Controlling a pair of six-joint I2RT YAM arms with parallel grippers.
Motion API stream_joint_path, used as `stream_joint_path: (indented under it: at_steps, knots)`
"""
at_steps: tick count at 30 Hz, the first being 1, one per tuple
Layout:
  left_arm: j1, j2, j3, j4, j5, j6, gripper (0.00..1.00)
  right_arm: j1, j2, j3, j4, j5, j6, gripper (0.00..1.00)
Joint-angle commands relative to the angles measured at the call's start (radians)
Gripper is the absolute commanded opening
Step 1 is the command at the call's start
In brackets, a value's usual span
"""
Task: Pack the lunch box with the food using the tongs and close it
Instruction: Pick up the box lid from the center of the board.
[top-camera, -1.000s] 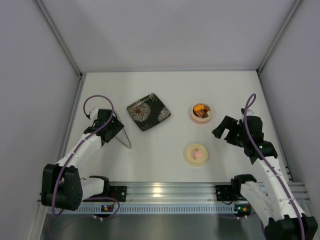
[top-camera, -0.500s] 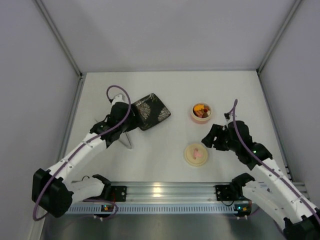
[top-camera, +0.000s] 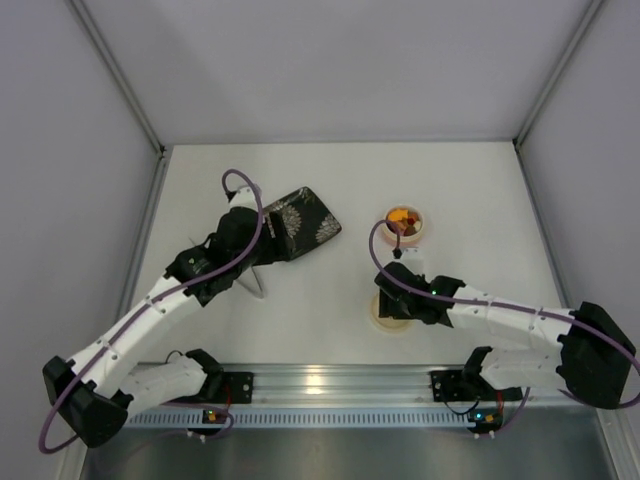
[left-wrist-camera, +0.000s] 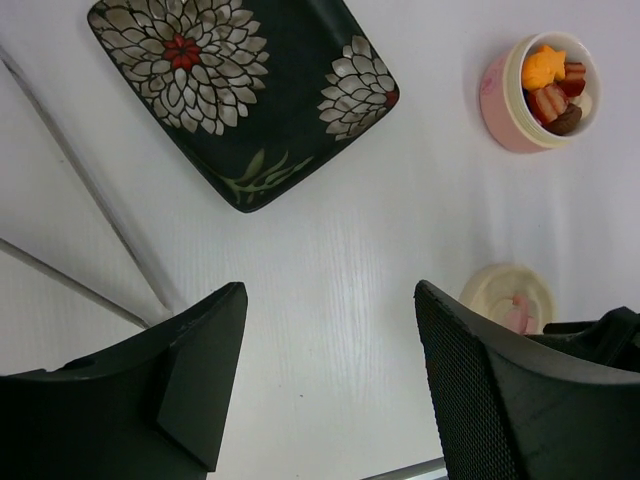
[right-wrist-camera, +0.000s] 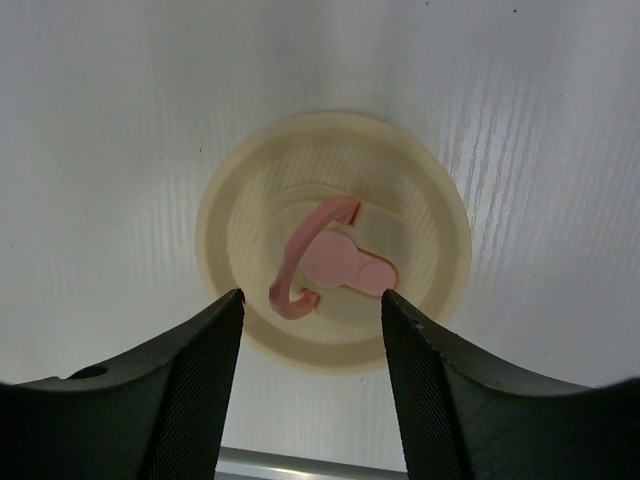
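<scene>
The lunch box (top-camera: 404, 224) stands right of centre on the table (top-camera: 470, 190), filled with the food (left-wrist-camera: 552, 82); no pieces are seen on the dark floral plate (left-wrist-camera: 250, 110). Packing is judged complete. Closing is outstanding: the lid (right-wrist-camera: 240, 220) lies apart from the box, nearer the arm bases. The tongs (left-wrist-camera: 95, 195) lie beside the plate, unheld. The right gripper (right-wrist-camera: 310, 305) is poised low over the lid, fingers parted either side of the pink knob (right-wrist-camera: 335, 262), nothing gripped. The left gripper (left-wrist-camera: 330, 330) is raised near the plate, parted and empty.
</scene>
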Motion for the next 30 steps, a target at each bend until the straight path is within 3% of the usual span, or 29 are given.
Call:
stream_joint_path:
  at_steps: [1, 7, 18, 24, 28, 30]
  knots:
    - [-0.004, -0.044, 0.032, -0.041, -0.042, 0.068, 0.73, 0.027, 0.033, 0.064, 0.060, 0.122, 0.060, 0.55]
    - [-0.004, -0.081, -0.032, -0.008, -0.025, 0.087, 0.74, 0.030, 0.066, 0.083, 0.028, 0.168, 0.057, 0.42]
    - [-0.004, -0.127, -0.077, -0.032, -0.030, 0.133, 0.74, 0.030, 0.116, 0.096, 0.038, 0.151, 0.038, 0.34]
    - [-0.004, -0.150, -0.075, -0.073, -0.030, 0.182, 0.75, 0.030, 0.110, 0.066, 0.046, 0.142, 0.045, 0.18]
    - [-0.004, -0.164, -0.074, -0.106, -0.030, 0.200, 0.75, 0.030, 0.107, 0.064, 0.037, 0.141, 0.048, 0.00]
    - [-0.004, -0.174, -0.075, -0.118, -0.039, 0.208, 0.75, 0.030, 0.095, 0.076, 0.008, 0.148, 0.046, 0.00]
